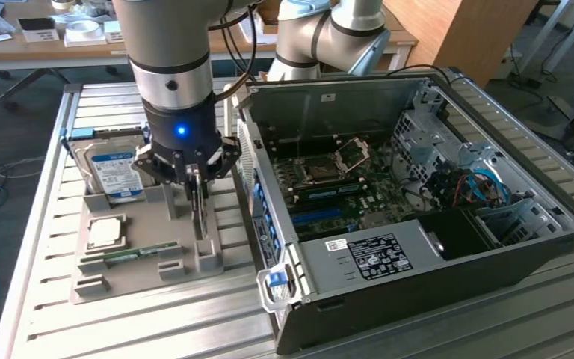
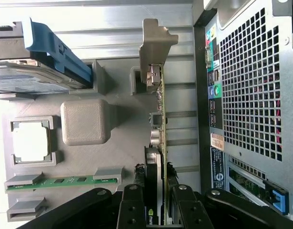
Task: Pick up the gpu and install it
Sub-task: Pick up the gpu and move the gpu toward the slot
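The gpu stands on its long edge in the grey holder tray on the table, at the exterior view's left of the open computer case. My gripper is straight above it. In the wrist view the gpu runs away from me with its silver end bracket at the far end. My gripper has a black finger on each side of the card, but it is not yet shut on it. The card's lower edge still sits by the tray's slots.
In the same tray are a blue-labelled hard drive, a square processor and a green memory stick. The case lies open with its motherboard exposed. A second arm's base stands behind the case.
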### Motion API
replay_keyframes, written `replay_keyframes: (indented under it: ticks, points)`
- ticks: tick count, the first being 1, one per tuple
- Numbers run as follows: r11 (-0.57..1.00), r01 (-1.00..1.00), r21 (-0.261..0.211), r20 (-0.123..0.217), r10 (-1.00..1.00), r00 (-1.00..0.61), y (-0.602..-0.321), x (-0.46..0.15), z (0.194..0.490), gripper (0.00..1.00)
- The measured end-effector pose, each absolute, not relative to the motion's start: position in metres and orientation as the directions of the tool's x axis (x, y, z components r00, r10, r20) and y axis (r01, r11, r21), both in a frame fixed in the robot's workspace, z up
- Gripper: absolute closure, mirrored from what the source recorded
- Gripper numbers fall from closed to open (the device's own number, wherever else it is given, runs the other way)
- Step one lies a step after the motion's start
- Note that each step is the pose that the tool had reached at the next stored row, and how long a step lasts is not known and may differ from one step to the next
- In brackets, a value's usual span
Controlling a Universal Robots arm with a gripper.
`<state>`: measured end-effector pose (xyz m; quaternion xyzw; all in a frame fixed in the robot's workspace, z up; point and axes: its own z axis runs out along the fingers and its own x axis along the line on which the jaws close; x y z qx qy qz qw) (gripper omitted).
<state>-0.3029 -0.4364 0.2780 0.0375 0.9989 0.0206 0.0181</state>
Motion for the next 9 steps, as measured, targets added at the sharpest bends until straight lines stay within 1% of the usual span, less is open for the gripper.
replay_keyframes:
  ticks: [9]
  points:
    - [0.996, 0.074, 0.043, -0.035, 0.076, -0.997, -0.4364, -0.303, 0.278, 0.73]
